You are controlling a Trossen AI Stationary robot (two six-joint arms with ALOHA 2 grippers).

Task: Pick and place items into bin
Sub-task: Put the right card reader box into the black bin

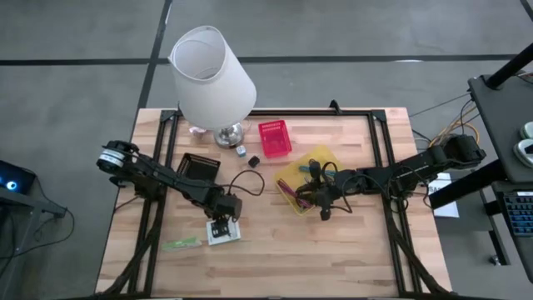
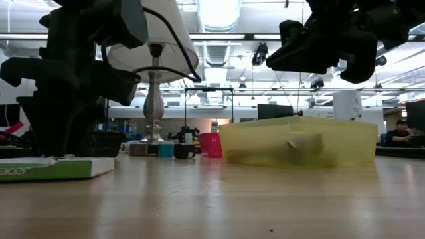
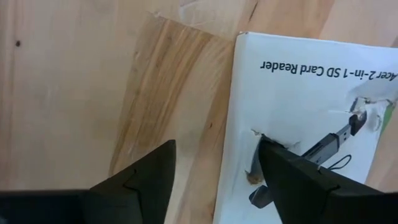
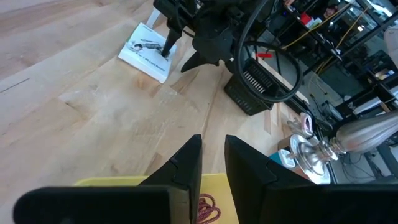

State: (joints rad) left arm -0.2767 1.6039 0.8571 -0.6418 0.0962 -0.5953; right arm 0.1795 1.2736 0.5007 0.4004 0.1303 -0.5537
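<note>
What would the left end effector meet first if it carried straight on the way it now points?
Probably the white card reader packet: the left end effector points down with open fingers astride the packet's edge, the wooden table just beneath.
</note>
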